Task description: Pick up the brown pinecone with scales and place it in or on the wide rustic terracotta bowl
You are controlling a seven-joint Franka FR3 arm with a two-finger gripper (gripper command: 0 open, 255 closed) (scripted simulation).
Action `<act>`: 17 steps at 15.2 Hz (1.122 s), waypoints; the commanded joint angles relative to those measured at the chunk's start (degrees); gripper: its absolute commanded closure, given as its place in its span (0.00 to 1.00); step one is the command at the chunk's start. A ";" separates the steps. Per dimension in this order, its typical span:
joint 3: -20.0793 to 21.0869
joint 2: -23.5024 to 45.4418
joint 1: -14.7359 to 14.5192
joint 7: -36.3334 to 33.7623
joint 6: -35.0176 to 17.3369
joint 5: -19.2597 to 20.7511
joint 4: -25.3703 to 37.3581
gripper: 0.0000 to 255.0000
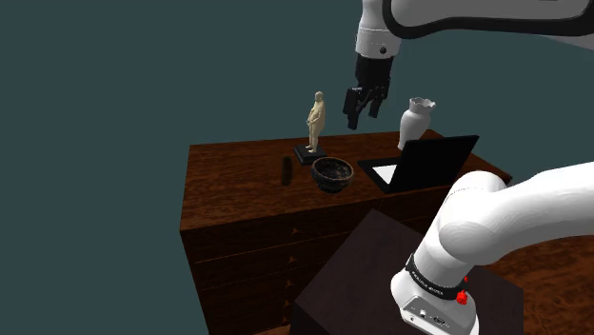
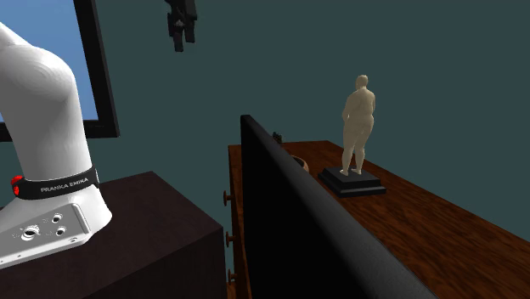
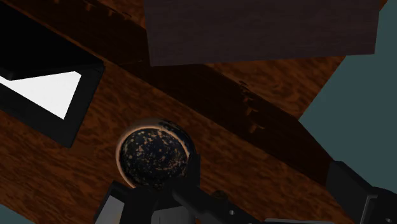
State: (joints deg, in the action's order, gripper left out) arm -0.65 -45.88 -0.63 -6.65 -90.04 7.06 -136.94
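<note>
A small dark, slender pinecone (image 1: 285,171) stands on the wooden dresser top (image 1: 238,181), towards the shoulder view's left. Just to its right sits the bowl (image 1: 332,173), dark with a speckled inside; the wrist view looks down into this bowl (image 3: 154,156). My gripper (image 1: 363,117) hangs high above the dresser, above and slightly right of the bowl, open with nothing between its fingers. In the wrist view the gripper (image 3: 235,197) has its fingers wide apart, with the bowl close to one finger. The gripper (image 2: 181,30) is near the top of the second exterior view.
A pale figurine (image 1: 315,124) on a dark base stands behind the bowl. An open laptop (image 1: 419,162) lies to the shoulder view's right, with a white vase (image 1: 415,122) behind it. The dark stand (image 1: 381,276) sits in front of the dresser.
</note>
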 commanded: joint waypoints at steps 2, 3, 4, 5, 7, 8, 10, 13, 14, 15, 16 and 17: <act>-0.47 2.21 0.12 0.09 -1.41 -0.04 0.36 0.00; -0.93 4.46 0.22 0.19 -2.78 -0.11 0.79 0.00; -1.39 6.74 0.31 0.31 -4.09 -0.20 1.30 0.00; -1.85 9.04 0.38 0.44 -5.36 -0.31 1.89 0.00; -2.75 13.72 0.48 0.75 -7.75 -0.61 3.29 0.00; -3.17 16.09 0.53 0.95 -8.85 -0.82 4.09 0.00; -3.99 20.88 0.62 1.40 -10.89 -1.34 5.93 0.00; -5.14 28.15 0.72 2.24 -13.47 -2.37 9.21 0.00; -5.50 30.59 0.75 2.56 -14.20 -2.79 10.44 0.00; -5.84 33.04 0.80 2.91 -14.86 -3.25 11.74 0.00; -6.15 35.49 0.85 3.27 -15.44 -3.74 13.11 0.00; -6.44 37.95 0.92 3.64 -15.96 -4.27 14.55 0.00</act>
State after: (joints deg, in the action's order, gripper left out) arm -6.64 -10.95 0.16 -3.60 -105.26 3.30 -124.20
